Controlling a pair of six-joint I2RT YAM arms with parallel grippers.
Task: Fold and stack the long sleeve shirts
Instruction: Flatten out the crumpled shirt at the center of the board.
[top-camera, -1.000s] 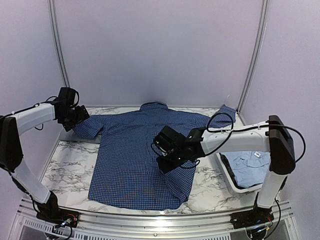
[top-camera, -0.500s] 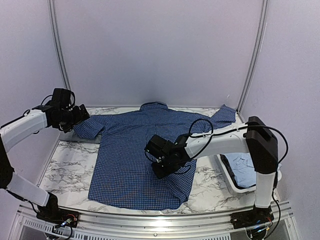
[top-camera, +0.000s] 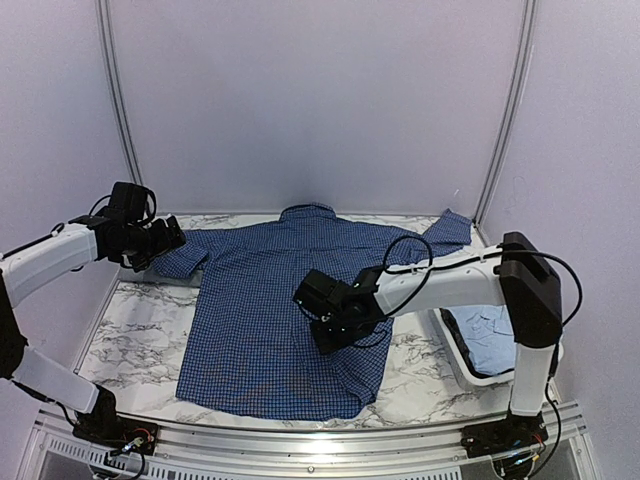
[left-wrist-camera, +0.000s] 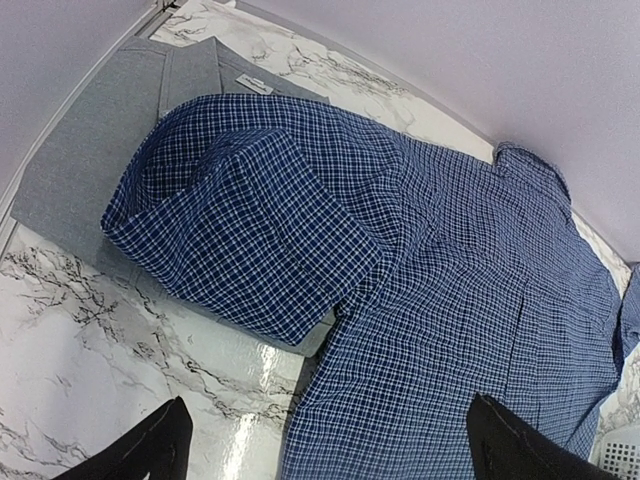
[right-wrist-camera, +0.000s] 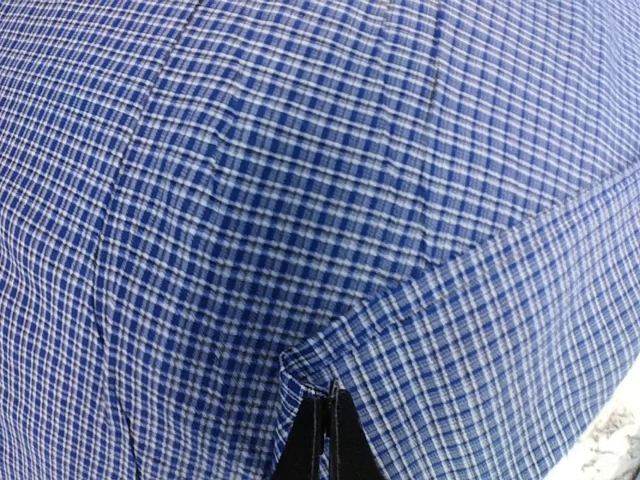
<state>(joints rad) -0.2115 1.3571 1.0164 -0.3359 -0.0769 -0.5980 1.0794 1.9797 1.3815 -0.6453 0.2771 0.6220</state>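
- Okay, the dark blue check shirt (top-camera: 270, 320) lies spread flat on the marble worktop (top-camera: 130, 340), with its collar (top-camera: 308, 211) toward the far wall and its hem toward the arm bases.
- Its left sleeve (left-wrist-camera: 250, 230) is doubled back on itself and rests on a folded grey shirt (left-wrist-camera: 90, 170) in the far-left corner. The two are touching.
- Its right sleeve (top-camera: 447, 227) runs out to the far-right corner.
- The left fingers (top-camera: 172, 240) are spread wide and hold nothing. They hover off the cloth at the outer end of the folded sleeve.
- In the left wrist view both tips sit far apart at the bottom edge, with bare worktop and check cloth between them.
- The right fingers (top-camera: 335, 335) are low on the shirt's right half, about mid-body.
- Close up, the right fingers (right-wrist-camera: 322, 430) are pressed together, pinching a small folded corner of the check cloth. A flap of the shirt lies doubled over just to the right of that pinch.
- The light blue shirt (top-camera: 495, 335) sits in a white basket (top-camera: 452, 358) at the worktop's right edge, just beside the dark shirt. The right arm passes above it.
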